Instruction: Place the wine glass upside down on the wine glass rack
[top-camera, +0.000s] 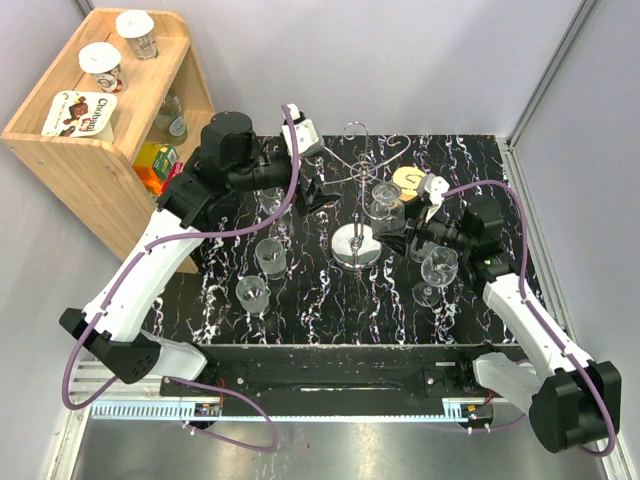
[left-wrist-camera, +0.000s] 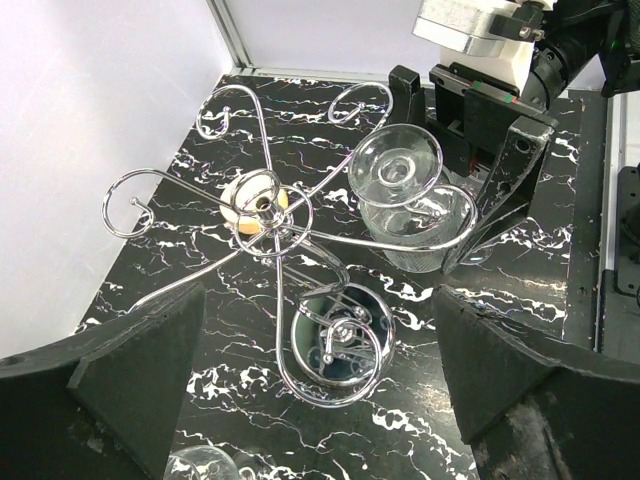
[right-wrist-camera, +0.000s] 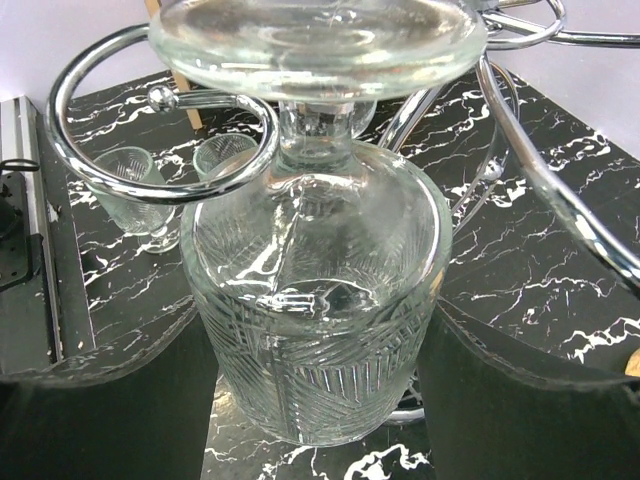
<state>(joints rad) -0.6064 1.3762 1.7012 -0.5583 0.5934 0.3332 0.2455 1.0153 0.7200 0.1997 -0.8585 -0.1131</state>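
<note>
Fingers (right-wrist-camera: 100, 420) of the right gripper (right-wrist-camera: 315, 400) fill the foreground, pressed against both sides of the bowl of the wine glass (right-wrist-camera: 315, 300), apparently gripping it.

Position: the glass is held upside down at one curled arm of the wine glass rack (right-wrist-camera: 170, 188). Its stem is still beside the curl, outside the loop, and its foot lies just above the wire. The wire does not yet carry the weight.

Left gripper (left-wrist-camera: 320, 320): spread wide, holding nothing, hovering over the top of the rack.

Risks noted:
- Letting go before the foot is seated on the wire would drop the glass toward the disc base.
- Withdrawing sideways could drag the bowl or tilt the rack.
- Any descent by the left gripper could strike the wire arms and shake the glass loose.
- Other glasses (top-camera: 270, 255) stand near, so a toppling rack could hit them.
</note>
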